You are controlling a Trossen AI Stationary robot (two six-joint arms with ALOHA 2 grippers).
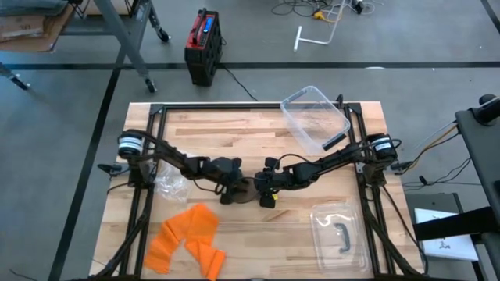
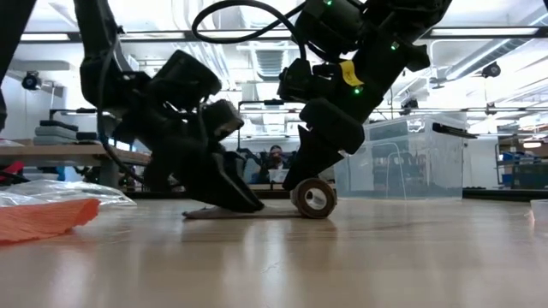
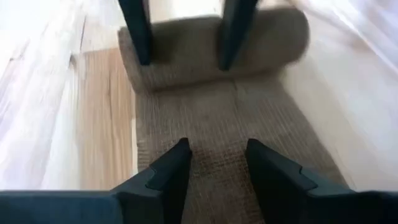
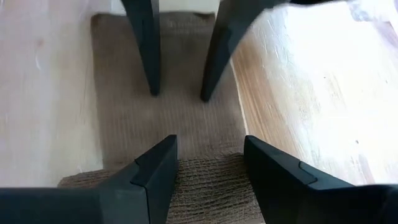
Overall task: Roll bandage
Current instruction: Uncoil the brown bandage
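A brown bandage lies at the table's middle, partly wound into a roll (image 2: pixel 314 198). Its unrolled strip (image 2: pixel 224 213) lies flat on the wood and runs from the roll toward the table's left. My left gripper (image 1: pixel 232 187) stands open with its fingertips down on the strip. My right gripper (image 1: pixel 268 191) is open over the roll (image 3: pixel 186 56), facing the left one. In the right wrist view the roll (image 4: pixel 208 186) lies under my own fingers, and the strip (image 4: pixel 180 112) reaches ahead to the left gripper's two fingers. My left gripper sets both spread fingertips (image 2: pixel 248 205) on the flat strip (image 3: pixel 214 149), a short way from the roll. It comes slanting down from the table's left, its fingers lying along the strip. The strip lies flat on the table under them. My right gripper lays its spread fingers (image 2: pixel 301 175) against the roll's upper side (image 4: pixel 208 177) that faces the strip. It comes slanting down from the table's right. Nothing is pinched between the fingers. The roll rests on the table.
A clear plastic bin (image 1: pixel 316 117) stands at the far right, and its lid (image 1: pixel 340 234) lies near the right front. Orange cloth (image 1: pixel 187 234) lies at the left front, with a crumpled clear bag (image 1: pixel 170 183) beside the left arm.
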